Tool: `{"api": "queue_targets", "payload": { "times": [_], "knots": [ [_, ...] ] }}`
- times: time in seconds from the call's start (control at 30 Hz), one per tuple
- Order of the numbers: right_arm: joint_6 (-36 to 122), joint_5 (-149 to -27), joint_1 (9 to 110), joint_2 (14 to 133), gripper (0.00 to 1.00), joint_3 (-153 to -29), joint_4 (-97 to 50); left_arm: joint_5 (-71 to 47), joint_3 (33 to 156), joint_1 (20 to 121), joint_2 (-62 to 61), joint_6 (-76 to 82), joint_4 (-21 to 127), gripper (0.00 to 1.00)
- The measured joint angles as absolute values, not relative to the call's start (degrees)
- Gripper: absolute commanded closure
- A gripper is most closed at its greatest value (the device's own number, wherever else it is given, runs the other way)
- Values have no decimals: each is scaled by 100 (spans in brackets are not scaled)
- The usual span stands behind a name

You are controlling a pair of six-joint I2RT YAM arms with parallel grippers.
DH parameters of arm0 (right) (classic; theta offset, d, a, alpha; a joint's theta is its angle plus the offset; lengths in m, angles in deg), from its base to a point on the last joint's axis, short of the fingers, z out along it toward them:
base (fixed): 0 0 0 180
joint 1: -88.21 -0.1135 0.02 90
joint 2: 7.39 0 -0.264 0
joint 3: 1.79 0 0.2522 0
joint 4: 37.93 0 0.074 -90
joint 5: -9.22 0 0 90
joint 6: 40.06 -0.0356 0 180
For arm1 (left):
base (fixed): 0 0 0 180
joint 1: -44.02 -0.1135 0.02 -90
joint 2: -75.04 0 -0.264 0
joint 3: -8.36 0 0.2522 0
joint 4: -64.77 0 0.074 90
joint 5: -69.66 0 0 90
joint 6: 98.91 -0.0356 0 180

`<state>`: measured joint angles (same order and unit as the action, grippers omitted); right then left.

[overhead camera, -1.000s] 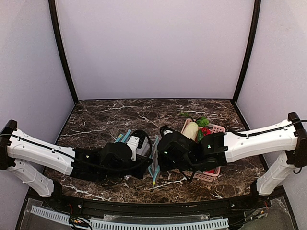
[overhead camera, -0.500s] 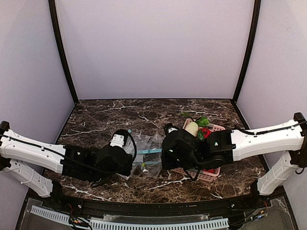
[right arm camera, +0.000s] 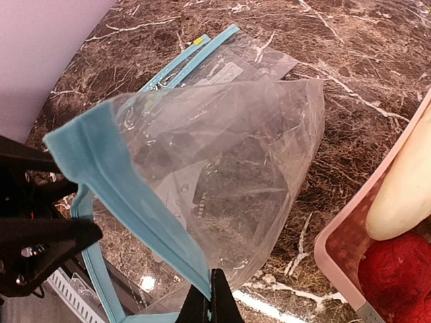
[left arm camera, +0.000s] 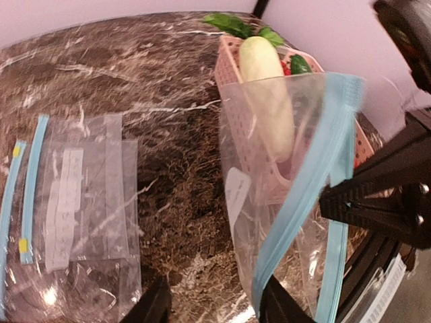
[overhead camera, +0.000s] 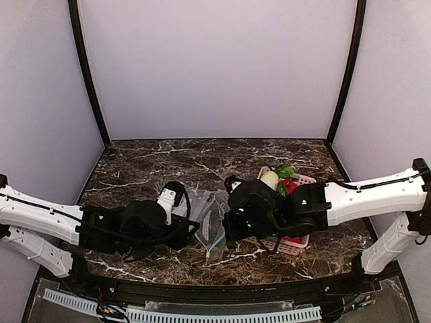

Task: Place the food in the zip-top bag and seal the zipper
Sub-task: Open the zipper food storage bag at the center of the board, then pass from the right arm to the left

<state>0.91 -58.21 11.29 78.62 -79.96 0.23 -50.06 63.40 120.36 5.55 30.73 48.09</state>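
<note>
zip-top bag: it hangs in the air between my two claws. its clear body spreads loose ahead of my right claw, and no food is inside.
zipper: the light blue strip of the bag mouth. from my left claw it runs slanted, from up on the right side down to just in front of my fingers.
right claw: fingers pressed tight together, pinching the blue strip. this claw alone carries the bag.
left claw: the two fingers stand apart and nothing is clamped between them. the low end of the blue strip is just beside my right-hand finger; if it touches, i cannot tell.
red fruit: in the pink basket, to the right of my right claw, under the radish. i see only one clearly.
cucumber: dark green, only a small part shows. it is in the basket, far ahead of my left claw and behind the bag.
white radish: it lies long in the basket, partly seen through the bag.
spare bags: flat on the marble table, to the left of my left claw.
</note>
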Motion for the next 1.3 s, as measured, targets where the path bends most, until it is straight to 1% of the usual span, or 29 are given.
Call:
{"api": "queue_targets", "payload": {
  "times": [0.03,0.07,0.2,0.27,0.47,0.63,1.03,1.1,1.17,1.27,1.3],
  "knots": [
    [139,-5885,1129,7858,100,-7996,4,-4883,6342,12036,590,2955,4844,38],
    [174,-5948,1129,7854,100,-7996,-5,-4754,6342,12036,640,2841,4881,31],
    [364,-6254,1159,7825,100,-7998,-16,-4328,6477,12031,747,2244,4744,15],
    [477,-6422,1177,7821,100,-8004,-14,-4173,6729,12031,738,1916,4510,10],
    [705,-6785,1229,7819,100,-8004,6,-3850,7767,11850,662,1103,3907,2],
    [786,-6951,1242,7819,100,-8004,12,-3572,7985,11542,568,797,3802,1],
    [899,-7098,1258,7777,100,-8017,65,-3008,8044,11255,196,321,3454,2],
    [904,-7115,1258,7771,100,-8022,76,-2995,8141,11223,107,240,3360,4],
    [917,-7141,1260,7771,100,-8028,84,-2999,8254,11198,-9,155,3286,8],
    [926,-7185,1260,7771,100,-8039,108,-3019,8394,11161,-166,30,3163,19],
    [934,-7194,1260,7771,100,-8042,117,-3019,8416,11148,-199,-20,3150,21]
  ]
}}
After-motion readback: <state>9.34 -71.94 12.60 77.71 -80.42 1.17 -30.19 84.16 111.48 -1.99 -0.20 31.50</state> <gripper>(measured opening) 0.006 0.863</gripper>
